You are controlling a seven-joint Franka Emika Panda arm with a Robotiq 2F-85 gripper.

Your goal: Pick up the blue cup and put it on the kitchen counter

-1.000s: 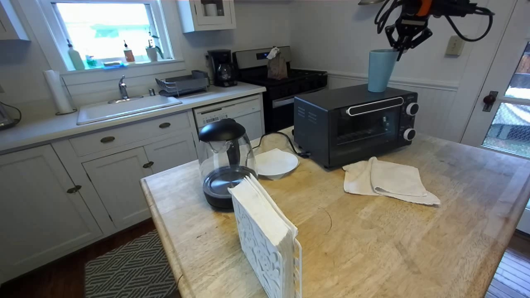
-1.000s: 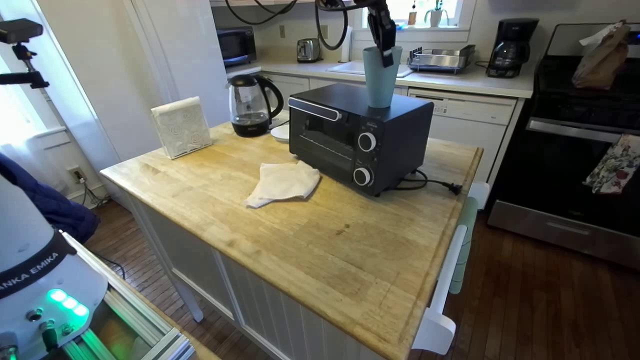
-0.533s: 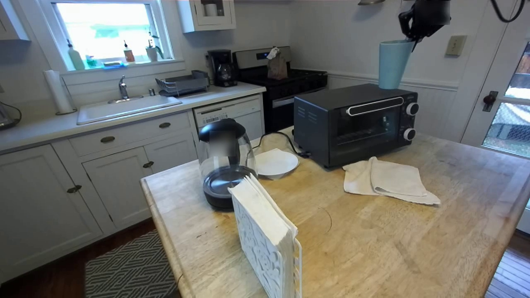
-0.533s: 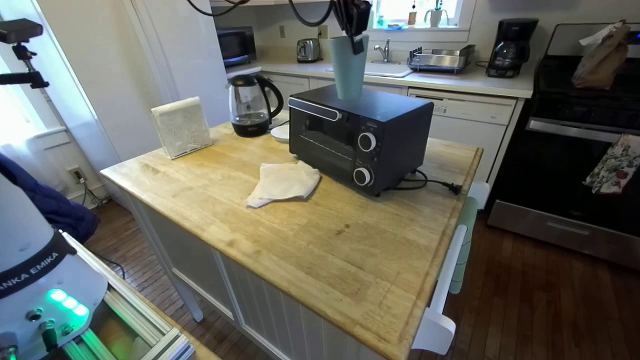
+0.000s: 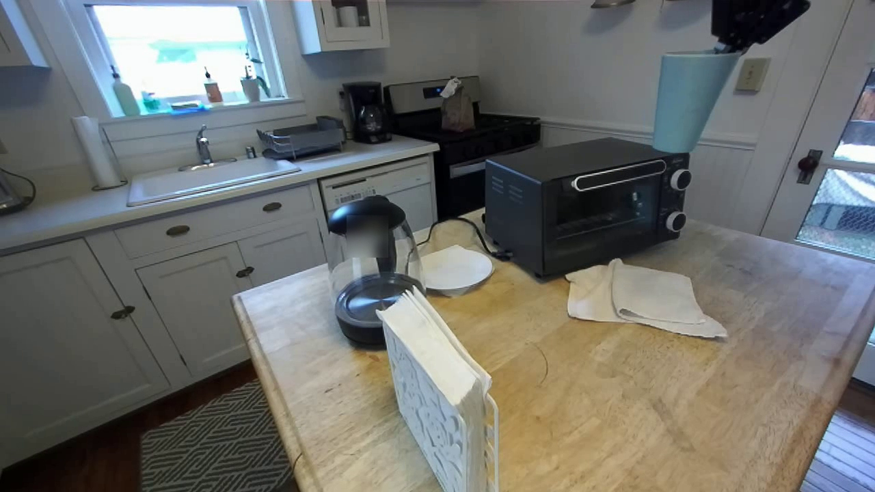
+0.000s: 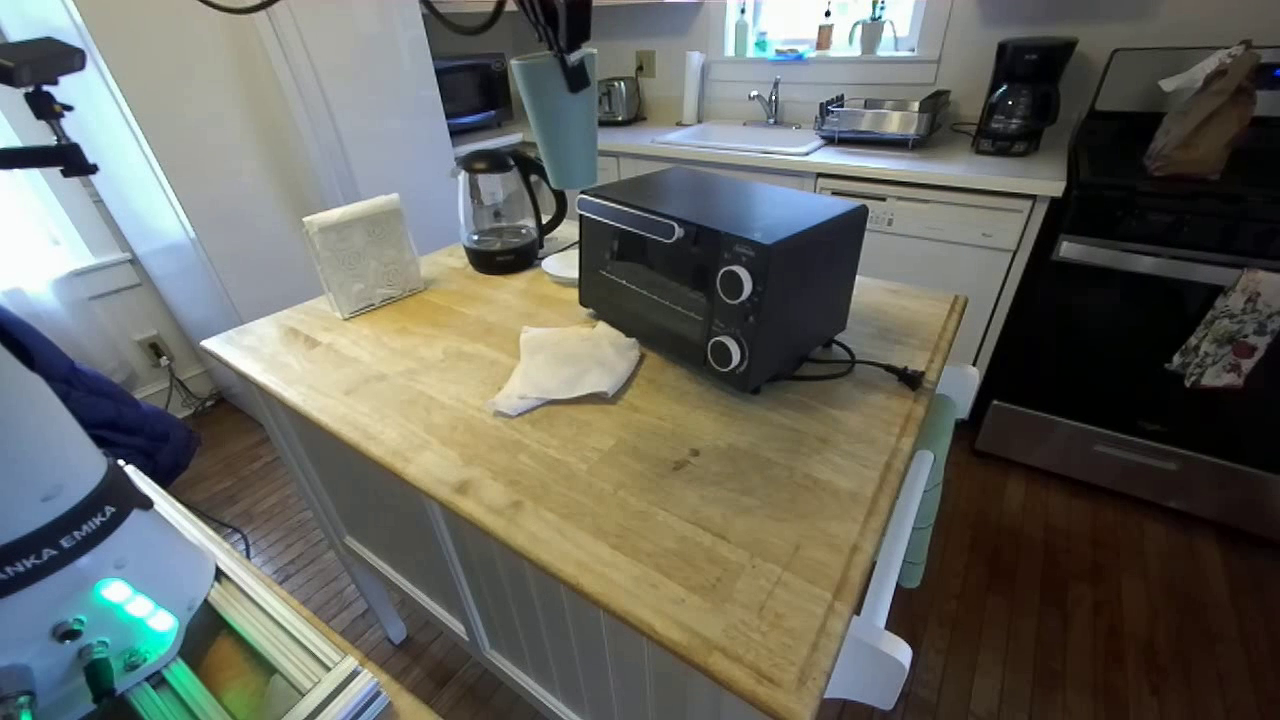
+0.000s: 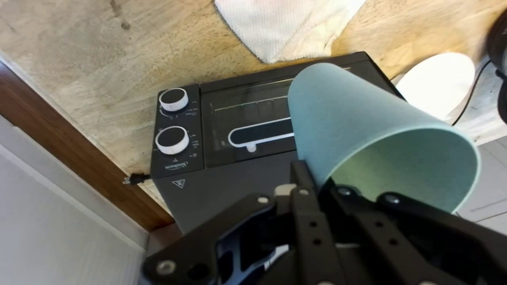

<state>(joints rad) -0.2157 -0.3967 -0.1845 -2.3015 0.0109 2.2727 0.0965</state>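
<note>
In my wrist view, the wooden counter (image 7: 79,59) shows left of the toaster oven (image 7: 229,170), which blocks part of it. Higher than the oven, my gripper (image 7: 315,179) pinches the blue cup (image 7: 336,107) by its wall, near the rim, the cup tilted. Right of the oven: 1 white dish (image 7: 437,85), then the kettle (image 7: 498,43).

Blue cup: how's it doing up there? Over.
Tool gripping cup. Cup aloft, tilted, not yet on counter. Oven and cloth on counter might crowd the landing.
</note>
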